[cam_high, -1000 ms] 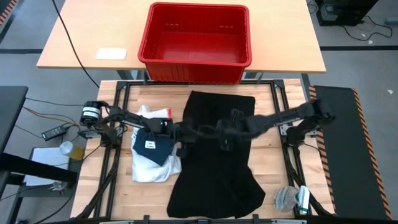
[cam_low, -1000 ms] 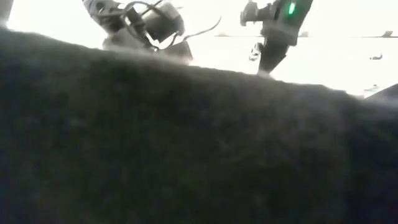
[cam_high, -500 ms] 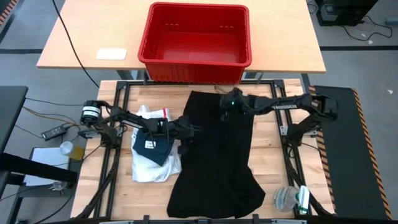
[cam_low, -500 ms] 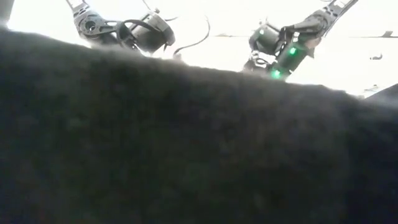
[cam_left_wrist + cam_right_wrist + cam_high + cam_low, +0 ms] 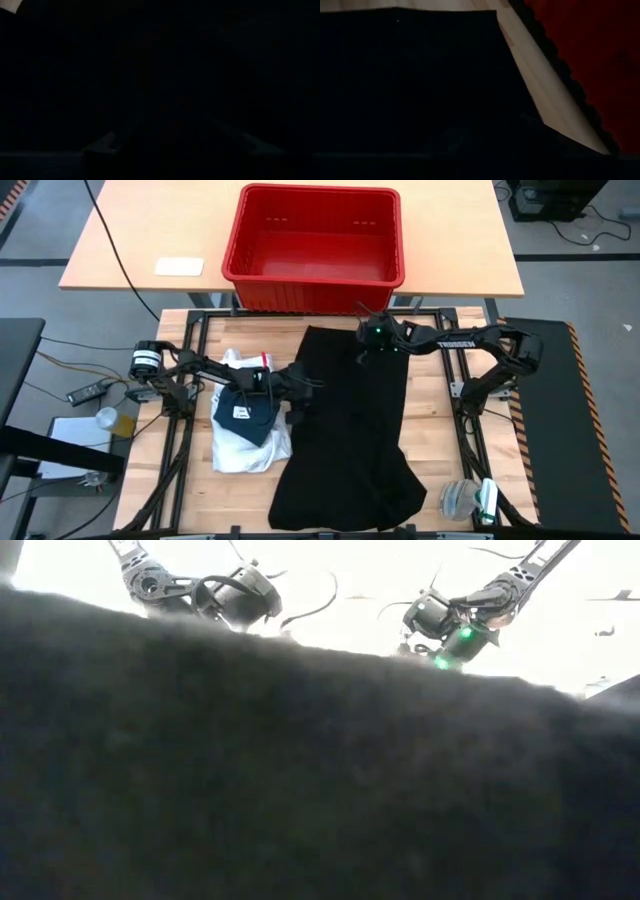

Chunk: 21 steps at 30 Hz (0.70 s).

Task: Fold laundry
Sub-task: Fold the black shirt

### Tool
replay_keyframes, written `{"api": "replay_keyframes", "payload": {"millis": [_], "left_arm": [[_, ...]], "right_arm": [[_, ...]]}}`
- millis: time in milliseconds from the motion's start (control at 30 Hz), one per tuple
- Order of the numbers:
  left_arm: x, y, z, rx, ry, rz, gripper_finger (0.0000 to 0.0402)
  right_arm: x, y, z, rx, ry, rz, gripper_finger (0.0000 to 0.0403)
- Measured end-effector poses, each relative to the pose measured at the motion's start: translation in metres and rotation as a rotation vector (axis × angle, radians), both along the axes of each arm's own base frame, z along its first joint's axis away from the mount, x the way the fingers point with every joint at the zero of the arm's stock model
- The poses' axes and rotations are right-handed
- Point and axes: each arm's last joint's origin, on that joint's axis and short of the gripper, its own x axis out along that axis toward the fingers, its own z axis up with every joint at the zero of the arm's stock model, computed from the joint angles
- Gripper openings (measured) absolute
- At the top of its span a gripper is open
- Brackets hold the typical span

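Seen from above, the black garment (image 5: 350, 430) is spread down the frame's centre on the wooden table (image 5: 440, 430), a white shirt (image 5: 240, 450) at its left. The low view is blocked by dark cloth. The left gripper (image 5: 297, 392) is stretched flat to the garment's left edge, the right gripper (image 5: 368, 340) to its upper edge; the left is part open, but whether the right is open cannot be told.

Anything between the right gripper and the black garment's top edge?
Nothing visible. The right gripper is right over the black garment near its top edge, by the red crate. The left gripper is at the garment's left edge, beside the white shirt.
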Motion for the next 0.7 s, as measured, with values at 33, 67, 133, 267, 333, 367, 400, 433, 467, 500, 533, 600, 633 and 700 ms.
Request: {"api": "replay_keyframes", "payload": {"millis": [33,67,133,267,333,367,400,433,467,500,533,600,633,700], "left_arm": [[0.000,0.000,0.000,0.007,-0.002,-0.005,0.0192],[0.001,0.001,0.001,0.012,-0.010,-0.006,0.0192],[0.002,0.003,0.003,0.012,-0.041,-0.001,0.0192],[0.004,0.007,0.006,0.009,-0.073,0.015,0.0192],[0.005,0.009,0.007,0.016,-0.084,0.014,0.0192],[0.005,0.009,0.007,0.016,-0.086,0.016,0.0192],[0.004,0.010,0.006,0.014,-0.082,0.018,0.0192],[0.004,0.010,0.006,0.012,-0.076,0.022,0.0192],[0.004,0.010,0.006,0.010,-0.075,0.024,0.0192],[0.004,0.010,0.006,0.010,-0.076,0.025,0.0192],[0.004,0.010,0.006,0.011,-0.076,0.027,0.0192],[0.004,0.010,0.006,0.010,-0.076,0.026,0.0192],[0.004,0.010,0.006,0.010,-0.075,0.025,0.0192],[0.004,0.010,0.006,0.010,-0.075,0.025,0.0192]], "right_arm": [[0.001,0.000,-0.001,-0.010,0.005,0.015,0.0151],[0.002,-0.001,-0.001,-0.015,0.000,0.032,0.0153],[0.005,-0.002,-0.005,-0.027,0.007,0.075,0.0162],[0.012,-0.005,-0.008,-0.062,0.029,0.127,0.0201],[0.014,-0.008,-0.010,-0.073,0.050,0.116,0.0222],[0.014,-0.009,-0.011,-0.077,0.061,0.111,0.0232],[0.013,-0.010,-0.012,-0.076,0.066,0.111,0.0241],[0.013,-0.010,-0.011,-0.076,0.064,0.119,0.0250],[0.013,-0.011,-0.010,-0.071,0.058,0.127,0.0257],[0.013,-0.011,-0.010,-0.061,0.055,0.135,0.0263],[0.012,-0.010,-0.011,-0.045,0.061,0.145,0.0269],[0.011,-0.009,-0.013,-0.008,0.075,0.173,0.0277],[0.010,-0.007,-0.014,0.010,0.077,0.194,0.0281],[0.011,-0.004,-0.015,0.023,0.075,0.239,0.0284]]}}
